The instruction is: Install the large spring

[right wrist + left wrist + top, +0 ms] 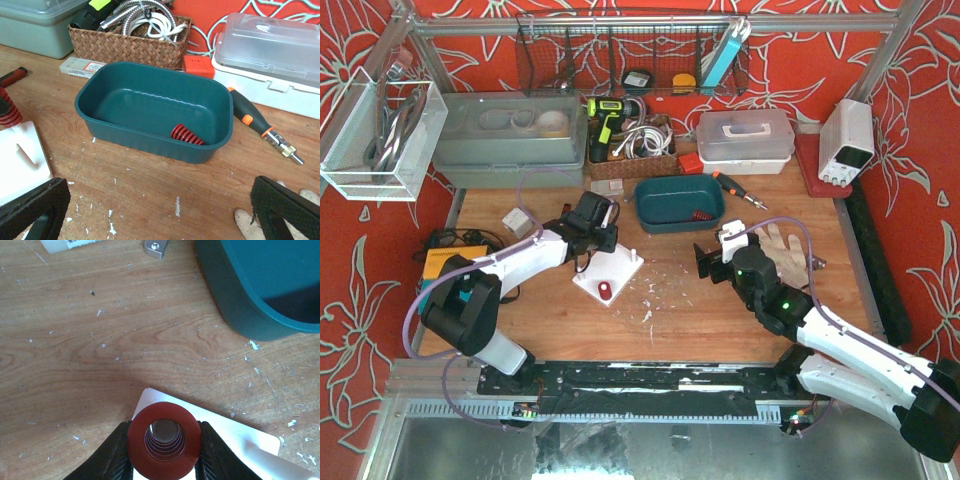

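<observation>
My left gripper (pixel 163 457) is shut on a large red spring (pixel 163 440), gripping it from both sides and holding it upright over a corner of the white base plate (pixel 235 435). The top view shows this gripper (pixel 592 235) at the plate's (pixel 620 268) far edge, with a small red piece (pixel 604 291) on the plate. A second red spring (pixel 186 135) lies in the teal bin (pixel 150 100). My right gripper (pixel 160 215) is wide open and empty, well above the table in front of the bin, also seen in the top view (pixel 712 258).
A work glove (pixel 782 250) lies by my right gripper. A black and orange screwdriver (pixel 255 125) lies right of the bin. A wicker basket (pixel 130 45) and a lidded plastic box (pixel 272 45) stand behind it. White chips are scattered on the wood.
</observation>
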Controlling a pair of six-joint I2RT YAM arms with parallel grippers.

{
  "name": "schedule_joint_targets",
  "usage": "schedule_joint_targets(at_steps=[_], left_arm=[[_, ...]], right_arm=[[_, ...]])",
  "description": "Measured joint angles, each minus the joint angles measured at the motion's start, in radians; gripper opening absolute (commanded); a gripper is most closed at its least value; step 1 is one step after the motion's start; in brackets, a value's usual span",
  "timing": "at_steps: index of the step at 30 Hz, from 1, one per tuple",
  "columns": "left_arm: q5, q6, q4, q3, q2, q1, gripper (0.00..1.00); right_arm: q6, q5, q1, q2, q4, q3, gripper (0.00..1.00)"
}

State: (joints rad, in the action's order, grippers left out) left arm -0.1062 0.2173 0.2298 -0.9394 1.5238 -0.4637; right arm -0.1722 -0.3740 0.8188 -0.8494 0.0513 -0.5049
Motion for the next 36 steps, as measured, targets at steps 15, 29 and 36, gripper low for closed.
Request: schedule_joint_targets(at_steps=[15, 29, 36], left_arm=[[-0.005, 0.012, -0.051, 0.006, 0.038, 0.0, 0.6], [0.11, 0.086, -0.211, 0.168, -0.307, -0.003, 1.0], [0.17, 0.132, -0.425, 0.364, -0.459, -0.014, 1.0]], right_arm=[[0.0, -0.008, -0.003, -0.014, 0.0, 0.0, 0.99], [-0.151, -0.031, -0.08, -0.208, -0.122, -0.141, 0.99], [-0.201, -0.021, -0.149, -0.462, -0.265, -0.474, 0.99]])
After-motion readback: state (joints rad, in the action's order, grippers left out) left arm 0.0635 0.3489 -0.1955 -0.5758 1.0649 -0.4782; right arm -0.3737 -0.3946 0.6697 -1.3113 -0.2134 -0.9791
